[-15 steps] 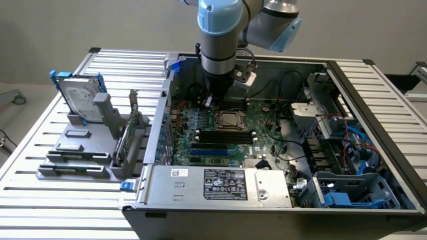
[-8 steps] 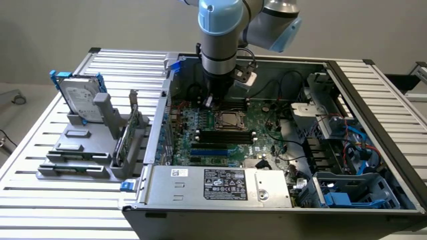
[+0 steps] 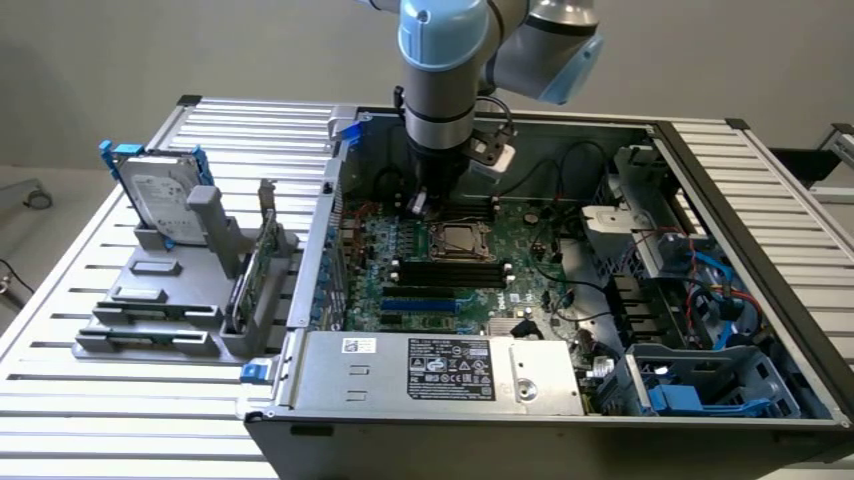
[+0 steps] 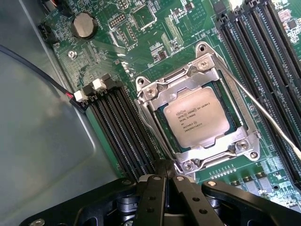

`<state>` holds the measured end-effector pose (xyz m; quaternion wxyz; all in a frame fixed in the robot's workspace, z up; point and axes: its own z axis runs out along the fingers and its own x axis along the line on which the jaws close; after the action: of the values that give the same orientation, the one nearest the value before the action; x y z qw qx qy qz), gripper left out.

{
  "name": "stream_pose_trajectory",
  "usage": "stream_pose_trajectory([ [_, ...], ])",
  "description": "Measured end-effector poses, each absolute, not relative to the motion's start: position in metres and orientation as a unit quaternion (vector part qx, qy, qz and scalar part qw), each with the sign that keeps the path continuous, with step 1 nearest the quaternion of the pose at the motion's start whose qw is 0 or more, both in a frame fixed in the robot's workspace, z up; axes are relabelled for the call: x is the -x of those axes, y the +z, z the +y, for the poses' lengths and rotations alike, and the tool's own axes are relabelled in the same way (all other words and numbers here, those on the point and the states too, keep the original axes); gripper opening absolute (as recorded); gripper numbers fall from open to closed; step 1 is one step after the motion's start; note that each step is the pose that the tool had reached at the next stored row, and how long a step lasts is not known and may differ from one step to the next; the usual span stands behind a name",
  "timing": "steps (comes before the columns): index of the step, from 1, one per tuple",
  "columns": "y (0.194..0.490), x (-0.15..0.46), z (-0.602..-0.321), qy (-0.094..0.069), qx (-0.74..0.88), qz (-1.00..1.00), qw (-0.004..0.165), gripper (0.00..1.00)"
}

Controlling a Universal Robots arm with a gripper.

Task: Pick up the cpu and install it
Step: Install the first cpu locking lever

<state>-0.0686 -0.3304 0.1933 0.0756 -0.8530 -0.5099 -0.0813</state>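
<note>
CPU [image 4: 196,123] sits in its socket frame [image 4: 155,87] on the motherboard [image 4: 155,42], just ahead of the gripper [image 4: 168,178], whose fingers are pressed together, holding nothing. Risks: fingertips catching the frame, or snagging the loose retention lever [image 4: 263,117] beyond it.

Arm [image 3: 441,70] hanging near vertical from above, grey tube segments, pale blue joint caps, elbow joint bent toward exterior view's right. Wrist pointing straight down, cable and small white box clipped at side. Gripper [image 4: 164,175] black, fingers [image 4: 153,197] pressed together, tips meeting, nothing between them. In exterior view gripper [image 3: 424,203] low, pointing down.
</note>
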Motion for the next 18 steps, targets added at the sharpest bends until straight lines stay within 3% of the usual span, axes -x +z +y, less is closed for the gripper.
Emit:
stream_pose_trajectory([
  [18, 0.1931, 0.0662, -0.3302, -0.081, 0.858, -0.502, 0.076, 0.11],
])
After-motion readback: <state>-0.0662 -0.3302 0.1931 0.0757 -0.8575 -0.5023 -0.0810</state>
